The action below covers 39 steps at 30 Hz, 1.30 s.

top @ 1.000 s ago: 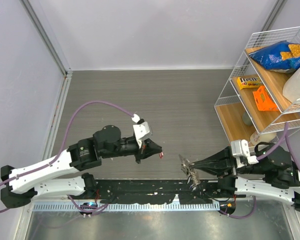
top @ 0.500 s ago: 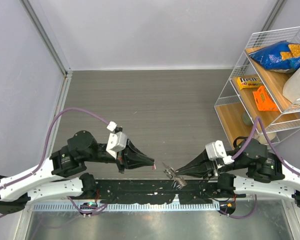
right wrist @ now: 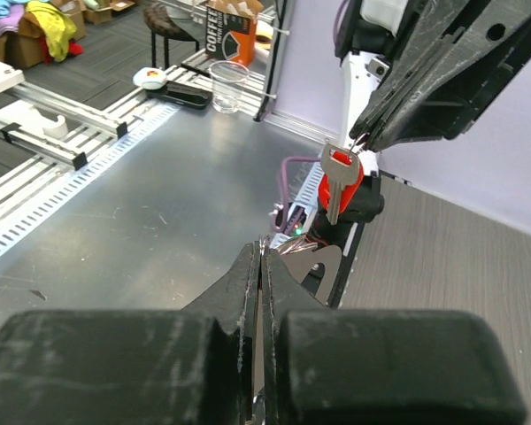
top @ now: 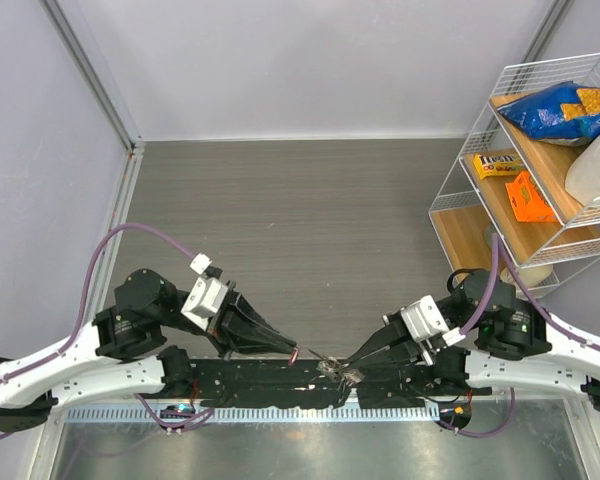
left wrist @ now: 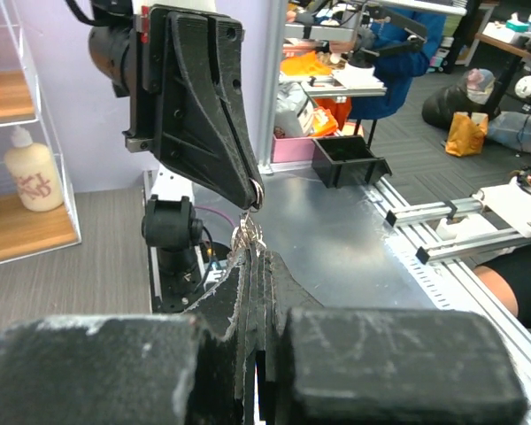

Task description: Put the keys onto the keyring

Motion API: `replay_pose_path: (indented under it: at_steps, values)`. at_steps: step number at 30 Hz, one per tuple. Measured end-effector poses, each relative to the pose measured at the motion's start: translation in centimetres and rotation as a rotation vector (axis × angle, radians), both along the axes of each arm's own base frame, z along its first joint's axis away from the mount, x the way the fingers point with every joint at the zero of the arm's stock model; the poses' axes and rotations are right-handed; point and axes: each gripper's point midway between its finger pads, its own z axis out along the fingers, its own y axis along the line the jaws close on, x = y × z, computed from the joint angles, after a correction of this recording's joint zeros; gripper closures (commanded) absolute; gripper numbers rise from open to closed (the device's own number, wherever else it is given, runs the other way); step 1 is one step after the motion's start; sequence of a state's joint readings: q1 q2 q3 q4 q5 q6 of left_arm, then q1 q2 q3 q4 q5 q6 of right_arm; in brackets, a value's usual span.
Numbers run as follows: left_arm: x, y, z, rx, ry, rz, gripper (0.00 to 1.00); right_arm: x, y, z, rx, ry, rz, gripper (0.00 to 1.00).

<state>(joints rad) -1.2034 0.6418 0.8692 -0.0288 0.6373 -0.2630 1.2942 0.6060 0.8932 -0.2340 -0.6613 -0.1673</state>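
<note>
Nearest the arm bases, above the black base plate [top: 260, 385], the keyring [top: 338, 370] hung from the right gripper [top: 348, 362]. Its fingers were pressed together on the wire, and a small bunch of silver pieces dangled under the tips; whether any of these were keys already threaded could not be made out. Just left of the keyring, with a small gap between, the left gripper [top: 291, 350] pinched the silver key [right wrist: 336, 173] by the top of its head, the blade hanging down. Whether the hole in the head sat clear of the fingertips I could not tell. The step in hand looked like bringing that hole onto the ring's wire. Doing it well would probably call for a slow, straight approach toward the keyring, with the head turned so the hole faced the wire end and the right arm steady so the ring did not swing. Both pinches needed to be firm, since either piece seemed likely to twist. Far right of the keyring, well apart, stood the wire shelf [top: 468, 245] holding a blue snack bag [top: 555, 105].
</note>
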Motion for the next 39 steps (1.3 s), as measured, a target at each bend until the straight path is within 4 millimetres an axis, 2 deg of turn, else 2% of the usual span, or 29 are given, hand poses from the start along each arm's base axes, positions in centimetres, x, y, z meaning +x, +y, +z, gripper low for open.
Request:
replay_pose_path:
  at_steps: [10,20,31,39]
  values:
    - [-1.0,0.0,0.4,-0.034,-0.007,-0.067,1.0,-0.5,1.9,1.4,0.011,0.032,0.061,0.94]
    - [-1.4,-0.4,-0.3,-0.012,-0.017,-0.11,1.0,-0.4,3.7,2.4,0.008,0.16,0.075,0.94]
    - [-2.1,0.0,-0.3,-0.02,-0.05,-0.153,1.0,-1.2,4.7,3.3,0.023,0.285,0.166,0.94]
    - [-2.7,0.8,0.3,-0.05,-0.071,-0.171,1.0,-0.7,5.2,3.3,0.026,0.353,0.167,0.94]
